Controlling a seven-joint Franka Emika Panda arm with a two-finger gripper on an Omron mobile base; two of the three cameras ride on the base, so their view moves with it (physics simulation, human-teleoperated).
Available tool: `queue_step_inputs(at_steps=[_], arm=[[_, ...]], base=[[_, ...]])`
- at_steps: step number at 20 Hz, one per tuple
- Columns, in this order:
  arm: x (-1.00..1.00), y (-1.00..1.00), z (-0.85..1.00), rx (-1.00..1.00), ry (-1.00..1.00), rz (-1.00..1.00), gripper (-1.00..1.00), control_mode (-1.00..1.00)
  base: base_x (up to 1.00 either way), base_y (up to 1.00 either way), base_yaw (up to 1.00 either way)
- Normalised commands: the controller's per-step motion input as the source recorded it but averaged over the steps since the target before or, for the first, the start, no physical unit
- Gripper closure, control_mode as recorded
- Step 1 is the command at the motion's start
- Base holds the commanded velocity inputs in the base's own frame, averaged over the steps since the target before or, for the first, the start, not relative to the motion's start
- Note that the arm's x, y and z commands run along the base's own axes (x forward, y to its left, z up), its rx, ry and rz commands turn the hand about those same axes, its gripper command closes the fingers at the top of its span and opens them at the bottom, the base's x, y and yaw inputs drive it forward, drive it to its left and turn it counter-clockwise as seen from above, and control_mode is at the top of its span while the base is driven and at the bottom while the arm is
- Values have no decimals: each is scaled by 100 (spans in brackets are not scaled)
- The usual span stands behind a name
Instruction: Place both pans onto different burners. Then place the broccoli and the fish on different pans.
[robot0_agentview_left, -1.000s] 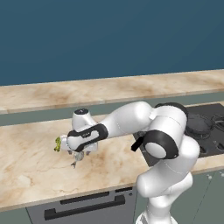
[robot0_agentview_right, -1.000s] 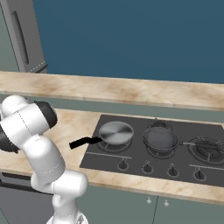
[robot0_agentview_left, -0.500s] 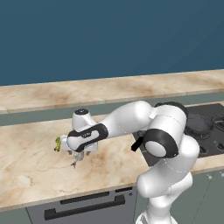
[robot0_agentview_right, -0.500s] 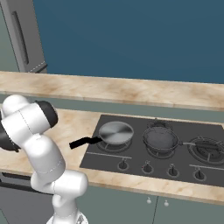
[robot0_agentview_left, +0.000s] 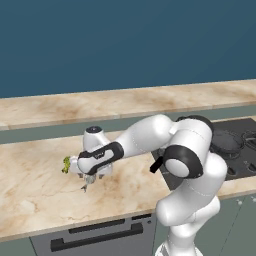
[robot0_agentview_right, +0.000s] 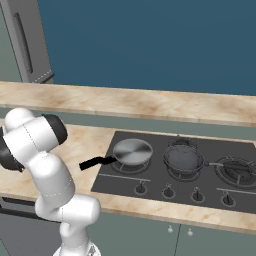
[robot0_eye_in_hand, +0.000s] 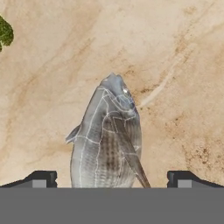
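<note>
The silvery-grey fish (robot0_eye_in_hand: 109, 140) lies on the beige marble counter, directly below my gripper (robot0_eye_in_hand: 111, 181). The gripper is open, one fingertip (robot0_eye_in_hand: 41, 179) on each side of the fish's rear half, not closed on it. In the left base view the gripper (robot0_agentview_left: 90, 179) points down at the counter, and the green broccoli (robot0_agentview_left: 65, 164) sits just to its left; it also shows in the hand view as the broccoli (robot0_eye_in_hand: 4, 33). A shiny silver pan (robot0_agentview_right: 132, 151) with a black handle rests on the left burner. A darker pan (robot0_agentview_right: 184, 158) rests on the middle burner.
The dark cooktop (robot0_agentview_right: 150, 182) lies to the right of the arm, with a row of knobs along its front. The right burner (robot0_agentview_right: 239, 167) carries no pan. A raised counter ledge (robot0_agentview_left: 125, 102) runs along the back. A grey fridge (robot0_agentview_right: 30, 45) stands at the far left.
</note>
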Motion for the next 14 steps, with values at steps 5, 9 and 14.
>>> queue_step_inputs(at_steps=[5,9,14], arm=[[0,0,-12,0,0,0,-100,-100],[0,0,-13,0,0,0,-100,-100],[5,0,-9,0,0,0,-100,-100]], base=[[0,0,0],[0,0,0],[0,0,0]])
